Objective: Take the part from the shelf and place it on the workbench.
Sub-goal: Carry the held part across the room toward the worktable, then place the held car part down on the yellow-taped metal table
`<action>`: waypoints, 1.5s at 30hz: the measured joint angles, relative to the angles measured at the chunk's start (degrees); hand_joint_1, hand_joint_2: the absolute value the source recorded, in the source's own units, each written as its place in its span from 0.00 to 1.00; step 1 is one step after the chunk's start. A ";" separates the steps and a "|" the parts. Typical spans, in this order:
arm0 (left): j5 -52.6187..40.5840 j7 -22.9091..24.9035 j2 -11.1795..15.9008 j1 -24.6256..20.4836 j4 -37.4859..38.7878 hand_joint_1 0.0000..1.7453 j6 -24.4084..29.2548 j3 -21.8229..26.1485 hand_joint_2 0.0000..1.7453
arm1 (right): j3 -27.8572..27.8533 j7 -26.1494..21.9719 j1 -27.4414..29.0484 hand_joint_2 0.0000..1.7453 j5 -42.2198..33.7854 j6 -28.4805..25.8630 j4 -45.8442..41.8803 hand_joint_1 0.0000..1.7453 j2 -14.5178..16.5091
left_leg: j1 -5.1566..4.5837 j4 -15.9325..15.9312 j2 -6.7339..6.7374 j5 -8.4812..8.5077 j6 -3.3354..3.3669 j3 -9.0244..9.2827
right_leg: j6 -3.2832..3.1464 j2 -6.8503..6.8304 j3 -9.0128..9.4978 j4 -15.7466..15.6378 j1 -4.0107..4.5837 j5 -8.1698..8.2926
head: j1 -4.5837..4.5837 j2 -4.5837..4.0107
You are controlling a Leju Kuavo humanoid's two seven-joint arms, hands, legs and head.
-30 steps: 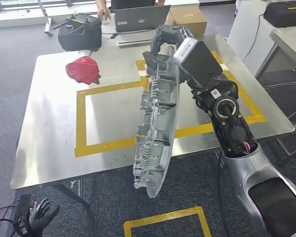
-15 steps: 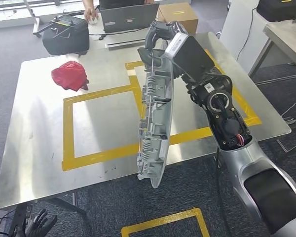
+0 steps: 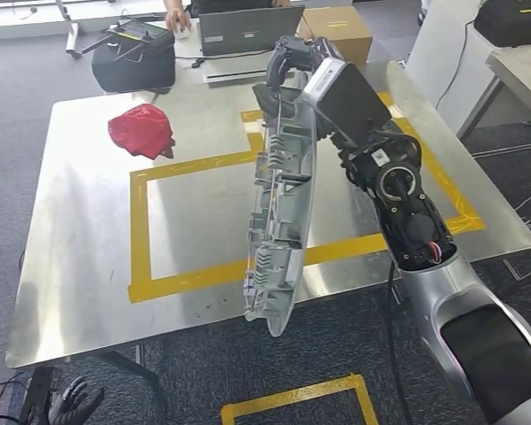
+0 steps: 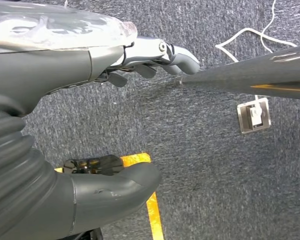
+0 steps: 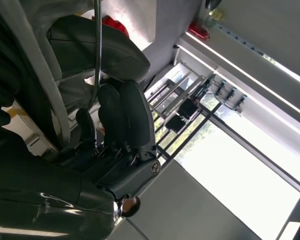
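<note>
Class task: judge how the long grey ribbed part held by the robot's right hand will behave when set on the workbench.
The part looks rigid: it hangs straight from the right hand without sagging. Curved and narrow, it would probably tip if stood on edge on the workbench.

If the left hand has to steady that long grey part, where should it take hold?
Probably the lower end of the grey part, coming from the robot's left. The part hangs nearly upright over the table's near edge, held at its top by the right hand; its open ribbed face looks left, offering edges to grip.

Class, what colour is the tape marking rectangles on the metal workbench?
Yellow tape on the silver metal workbench; clearest in the head view.
</note>
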 joint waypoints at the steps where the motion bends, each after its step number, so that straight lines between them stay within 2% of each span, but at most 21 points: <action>1: 0.00 0.01 -0.02 0.04 0.00 0.00 0.01 0.00 1.00 | 0.00 0.00 -0.05 1.00 0.14 -0.03 0.09 1.00 0.00 | 0.00 0.00 0.00 0.00 0.01 0.01 | 0.02 0.01 0.01 -0.01 0.00 0.01 | -0.01 0.00; 13: -0.02 0.19 -0.31 1.40 0.02 0.00 -0.73 0.00 1.00 | -0.41 0.04 -2.19 1.00 0.59 -0.16 2.51 1.00 -0.07 | 0.07 -0.06 0.12 0.00 0.01 0.11 | 0.23 0.08 -0.02 -0.01 -0.12 0.05 | -0.33 0.00; 20: -0.87 0.81 -0.62 2.49 0.06 0.00 -1.79 -0.01 1.00 | -2.06 0.16 -6.11 1.00 4.15 -0.19 7.86 1.00 -1.68 | 0.07 -0.13 0.13 0.00 0.01 0.14 | 0.23 0.08 -0.04 -0.01 -0.12 0.04 | -0.45 0.00; 31: -1.01 1.16 -1.25 2.28 0.07 0.00 -2.00 -0.10 1.00 | -2.60 -2.44 -20.82 1.00 11.19 0.10 25.66 1.00 -3.68 | 0.06 -0.14 0.12 0.00 0.00 0.15 | 0.23 0.08 -0.03 -0.01 -0.13 0.05 | -0.41 0.00; 42: -1.20 1.71 -1.74 1.39 0.07 0.00 -2.71 -0.43 1.00 | -0.94 -2.10 -29.48 1.00 17.72 -2.19 43.75 1.00 -4.09 | 0.06 -0.16 0.14 0.00 0.00 0.18 | 0.24 0.12 -0.02 -0.01 -0.13 0.05 | -0.41 0.00; 45: -1.20 1.73 -1.81 1.20 0.07 0.00 -2.95 -0.72 1.00 | -0.32 -0.13 -31.01 1.00 20.40 -2.52 47.85 1.00 -4.24 | 0.06 -0.17 0.15 0.00 0.00 0.21 | 0.24 0.15 -0.03 -0.01 -0.14 0.05 | -0.38 0.00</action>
